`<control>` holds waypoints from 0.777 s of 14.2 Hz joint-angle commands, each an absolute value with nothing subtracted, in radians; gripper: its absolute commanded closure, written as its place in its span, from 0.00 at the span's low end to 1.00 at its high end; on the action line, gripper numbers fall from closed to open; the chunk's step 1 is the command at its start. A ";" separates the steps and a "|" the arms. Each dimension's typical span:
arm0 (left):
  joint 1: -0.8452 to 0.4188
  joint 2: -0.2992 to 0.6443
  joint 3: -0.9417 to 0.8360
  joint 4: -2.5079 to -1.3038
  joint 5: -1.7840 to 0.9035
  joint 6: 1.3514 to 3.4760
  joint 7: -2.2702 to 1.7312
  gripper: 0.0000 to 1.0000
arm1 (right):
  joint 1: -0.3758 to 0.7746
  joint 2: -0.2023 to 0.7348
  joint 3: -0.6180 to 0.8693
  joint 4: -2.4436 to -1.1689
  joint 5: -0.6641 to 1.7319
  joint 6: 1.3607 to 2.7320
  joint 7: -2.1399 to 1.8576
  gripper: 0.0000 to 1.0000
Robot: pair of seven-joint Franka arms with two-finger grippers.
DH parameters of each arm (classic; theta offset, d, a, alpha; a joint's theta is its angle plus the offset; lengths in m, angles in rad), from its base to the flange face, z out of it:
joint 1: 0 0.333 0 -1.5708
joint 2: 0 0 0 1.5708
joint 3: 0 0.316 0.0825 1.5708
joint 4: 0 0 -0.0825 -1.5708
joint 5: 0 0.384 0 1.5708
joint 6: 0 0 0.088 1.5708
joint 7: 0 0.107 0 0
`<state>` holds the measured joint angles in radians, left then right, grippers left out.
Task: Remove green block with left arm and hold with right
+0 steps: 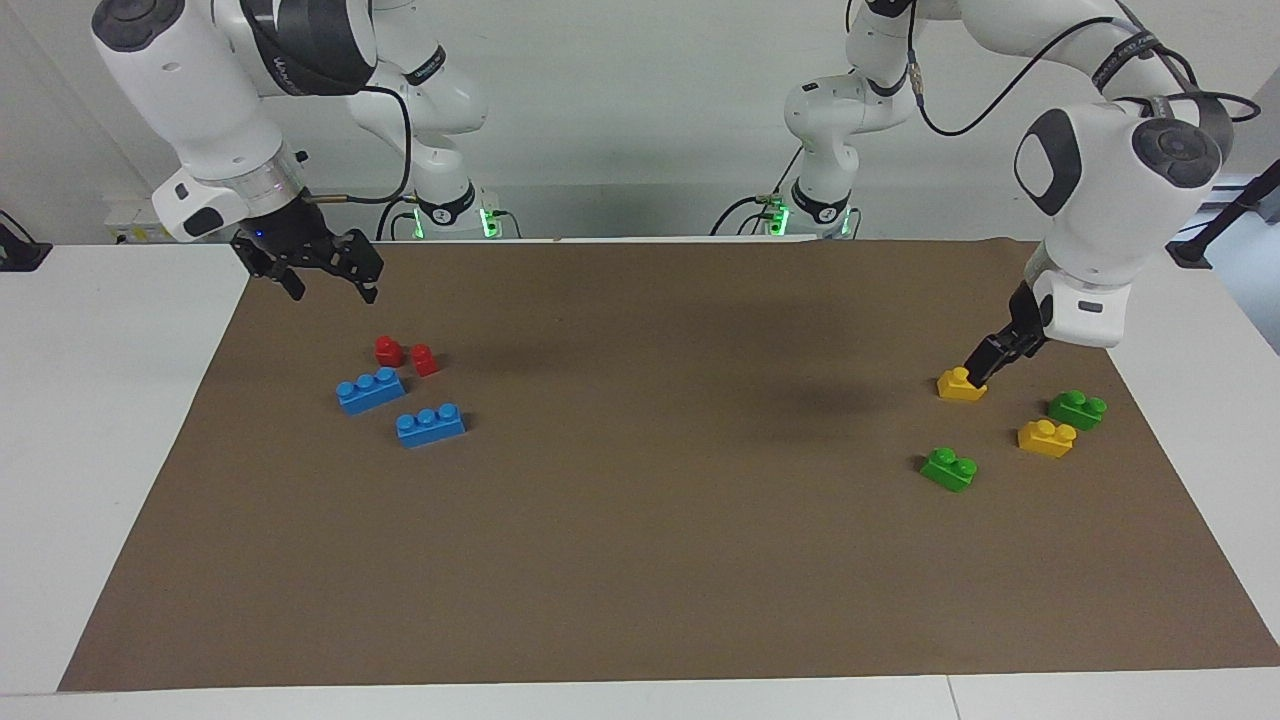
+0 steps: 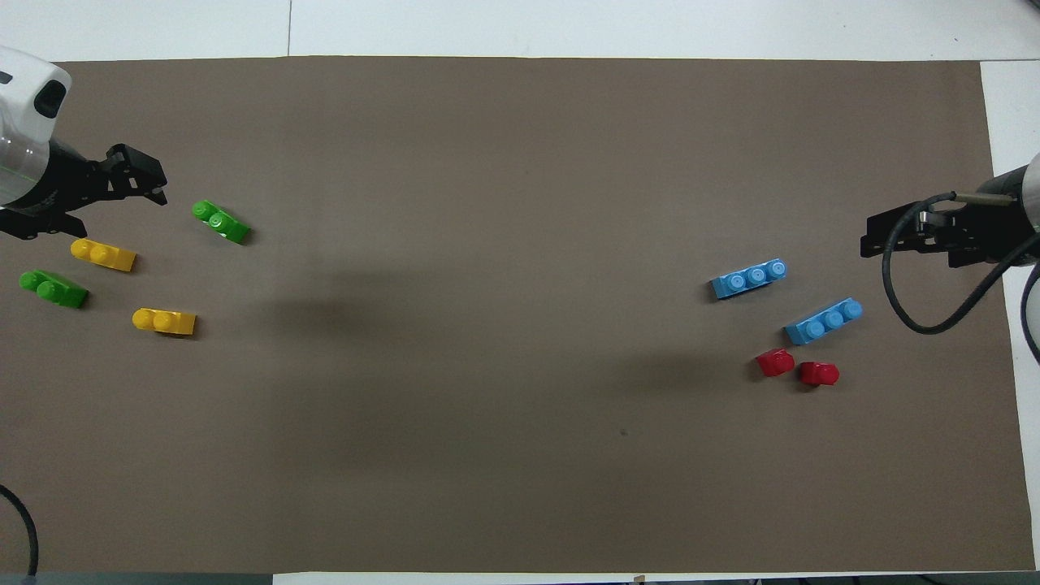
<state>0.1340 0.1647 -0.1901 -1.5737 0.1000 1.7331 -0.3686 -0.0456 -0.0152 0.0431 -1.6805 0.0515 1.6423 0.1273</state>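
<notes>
Brown paper (image 1: 640, 560) is covering most of the white counter (image 1: 100, 450), leaving bare strips along the edges. Eight bricks are lying on it: two green, two yellow, two blue, two red. The green block (image 1: 948, 468) is sitting alone on the paper at the left arm's end, farther from the robots than the other green brick (image 1: 1077, 409) and the two yellow bricks (image 1: 1046, 438). At the right arm's end the two blue bricks (image 1: 371, 390) are lying side by side, with the two red bricks (image 1: 405, 355) just nearer the robots. The wide middle of the paper is lying open.

The left gripper (image 1: 985, 358) is hanging high up near the lone green brick, fingers seemingly apart and holding nothing, though seen edge-on. The right gripper (image 1: 320, 278) is hovering high over the paper near the blue bricks, fingers spread wide and holding nothing.
</notes>
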 commanded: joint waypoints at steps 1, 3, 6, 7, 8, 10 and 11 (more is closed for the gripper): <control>0.133 0.080 -0.189 -1.583 0.092 1.637 -0.180 0.00 | -0.058 -0.008 0.049 -1.667 0.032 1.631 0.100 0.00; 0.129 0.031 -0.187 -1.591 0.069 1.592 -0.132 0.00 | -0.060 -0.008 0.048 -1.667 0.032 1.640 0.098 0.00; 0.127 -0.020 -0.190 -1.623 0.058 1.574 -0.103 0.00 | -0.058 -0.006 0.046 -1.666 0.025 1.640 0.098 0.00; 0.129 -0.043 -0.189 -1.641 0.036 1.577 -0.092 0.00 | -0.058 -0.008 0.048 -1.666 0.014 1.640 0.100 0.00; 0.130 -0.057 -0.187 -1.649 0.013 1.578 -0.084 0.00 | -0.057 -0.006 0.048 -1.666 0.003 1.643 0.092 0.00; 0.130 -0.060 -0.187 -1.649 0.005 1.578 -0.081 0.00 | -0.058 -0.005 0.049 -1.660 -0.012 1.641 0.078 0.00; 0.129 -0.060 -0.189 -1.649 0.003 1.580 -0.083 0.00 | -0.057 -0.005 0.049 -1.660 -0.017 1.641 0.048 0.00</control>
<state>0.1335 -0.0288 -0.1941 -1.6126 0.0214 1.5767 -0.1036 -0.0468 -0.0147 0.0400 -1.6778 0.0081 1.6428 0.1050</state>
